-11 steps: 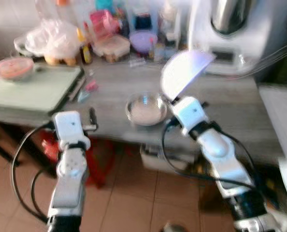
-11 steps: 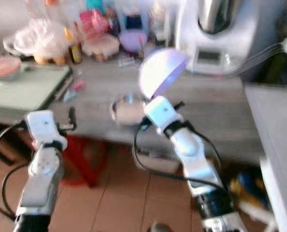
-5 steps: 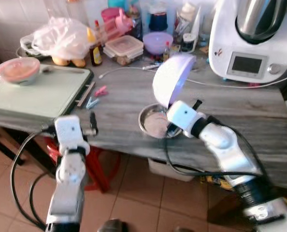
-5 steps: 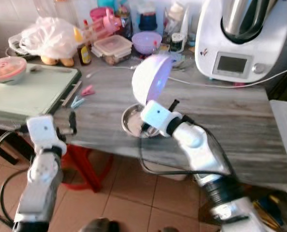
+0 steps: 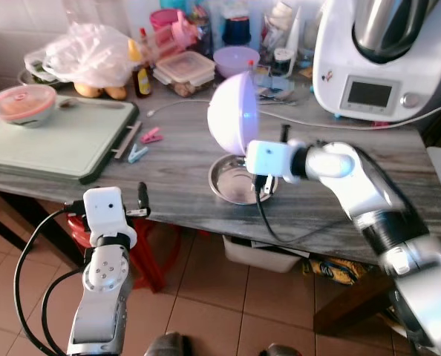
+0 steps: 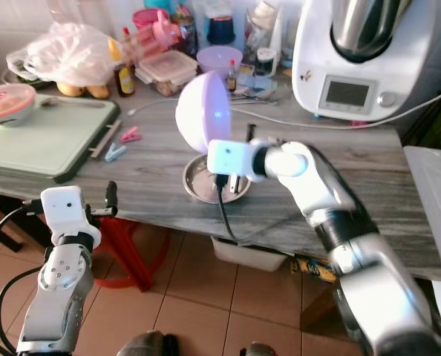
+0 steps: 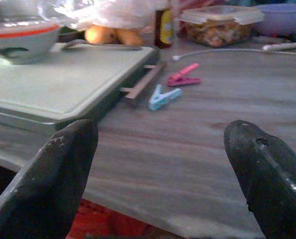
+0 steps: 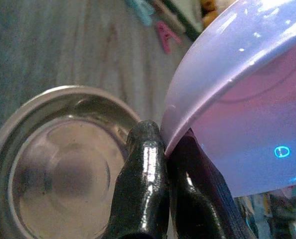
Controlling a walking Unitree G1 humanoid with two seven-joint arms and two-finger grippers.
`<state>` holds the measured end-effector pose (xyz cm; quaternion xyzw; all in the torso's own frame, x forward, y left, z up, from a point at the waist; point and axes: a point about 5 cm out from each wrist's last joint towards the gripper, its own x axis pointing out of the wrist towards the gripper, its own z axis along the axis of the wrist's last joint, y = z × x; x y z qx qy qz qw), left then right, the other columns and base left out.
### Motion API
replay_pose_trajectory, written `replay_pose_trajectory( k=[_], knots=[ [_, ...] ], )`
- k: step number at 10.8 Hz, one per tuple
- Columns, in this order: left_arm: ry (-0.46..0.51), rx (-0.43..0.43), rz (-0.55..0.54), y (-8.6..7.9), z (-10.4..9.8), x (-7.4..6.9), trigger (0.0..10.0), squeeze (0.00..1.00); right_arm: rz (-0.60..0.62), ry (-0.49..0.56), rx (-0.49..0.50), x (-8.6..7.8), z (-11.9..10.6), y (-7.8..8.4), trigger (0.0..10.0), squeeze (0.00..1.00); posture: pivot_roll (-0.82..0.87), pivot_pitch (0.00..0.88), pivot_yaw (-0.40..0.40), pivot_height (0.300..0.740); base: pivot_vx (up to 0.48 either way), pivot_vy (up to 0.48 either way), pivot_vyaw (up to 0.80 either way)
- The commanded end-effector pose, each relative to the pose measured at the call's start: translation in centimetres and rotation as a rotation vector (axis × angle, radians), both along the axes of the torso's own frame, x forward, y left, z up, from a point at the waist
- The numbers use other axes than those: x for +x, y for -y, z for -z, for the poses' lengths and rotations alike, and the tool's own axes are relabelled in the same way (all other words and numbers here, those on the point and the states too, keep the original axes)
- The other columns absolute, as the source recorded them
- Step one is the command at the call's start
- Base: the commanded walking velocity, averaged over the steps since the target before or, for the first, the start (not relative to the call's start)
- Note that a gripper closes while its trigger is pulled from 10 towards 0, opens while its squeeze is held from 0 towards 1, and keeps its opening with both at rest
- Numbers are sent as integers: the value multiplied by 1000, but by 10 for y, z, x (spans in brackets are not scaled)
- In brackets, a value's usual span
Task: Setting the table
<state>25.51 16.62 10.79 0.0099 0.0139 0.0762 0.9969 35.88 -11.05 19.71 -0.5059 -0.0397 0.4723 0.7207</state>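
Note:
My right gripper (image 8: pixel 164 139) is shut on the rim of a lilac plastic bowl (image 5: pixel 232 111), which it holds tilted on edge. The bowl hangs just above a shallow steel dish (image 5: pixel 226 180) that rests on the grey wooden table (image 5: pixel 339 200), near its front edge. In the right wrist view the steel dish (image 8: pixel 53 169) lies to the left of my fingers (image 8: pixel 145 164). My left gripper (image 7: pixel 160 149) is open and holds nothing. It hovers at the table's front edge (image 5: pixel 137 200), left of the dish, facing the green board.
A green cutting board (image 5: pixel 57 137) with a lidded bowl (image 5: pixel 20 104) lies at the left. Two clothes pegs (image 5: pixel 142 144) lie beside it. Jars, a plastic bag (image 5: pixel 94 52), a food box (image 5: pixel 183 70) and a white kitchen machine (image 5: pixel 376 59) line the back. A red stool (image 5: pixel 157 245) stands under the table.
The head view has steadied and shifted. My right arm has swung so the lilac bowl sits a little further left over the steel dish. The left arm has moved too.

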Motion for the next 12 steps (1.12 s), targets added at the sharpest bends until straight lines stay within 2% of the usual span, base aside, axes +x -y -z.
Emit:
replay_pose_trajectory(
  k=[1,5,8,10,12],
  knots=[
    [-14,-15,22,2,-1,-6,10000,0,-48,28,-58,5,-7,-6,10000,0,13,156,63,740,0,0,0],
    [-102,-27,45,-2,6,-42,10000,0,-112,29,-130,15,-20,-5,10000,0,54,263,77,740,0,0,0],
    [-140,-38,60,-1,4,-55,10000,0,-163,71,-260,21,-28,-1,10000,0,67,302,76,740,0,0,0],
    [-158,-43,58,-1,3,-60,10000,0,-155,127,-321,25,-33,5,10000,0,75,307,74,740,0,0,0],
    [-164,-46,57,0,3,-62,10000,0,-142,139,-299,27,-38,9,10000,0,79,306,73,740,0,0,0]
  ],
)
